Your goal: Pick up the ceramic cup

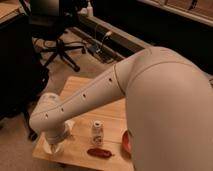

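At the far left of the view, a tall dark piece of furniture (14, 75) stands on the floor, close to the left end of the low, light wooden rectangular table (82, 86). Behind it, toward the top, is a black office swivel chair (54, 42) with its star-shaped base on the carpet.

On the table's front left corner is the small plain white ceramic cup (47, 146), low and wide-mouthed, largely covered from above. The robot's pale gripper (56, 143) hangs straight down from the wrist, right at the cup. From this angle it overlaps the cup's right side. I cannot tell whether the gripper is spread around the cup or pressed together, nor whether it touches the cup.

Just right of the wrist lies a flat white piece (68, 127), too blurred to name.

Further right, near the middle of the table's front half, a slim white labelled bottle (96, 133) stands upright, well apart from the cup. In front of it, near the table's front edge, lies a long dark red object (100, 152).

Right of the bottle, the orange-red round bowl (125, 142) shows only its left rim. The rest is hidden behind the thick white robot arm (150, 100), which fills the right side of the view and slants down and left across the table to the wrist.
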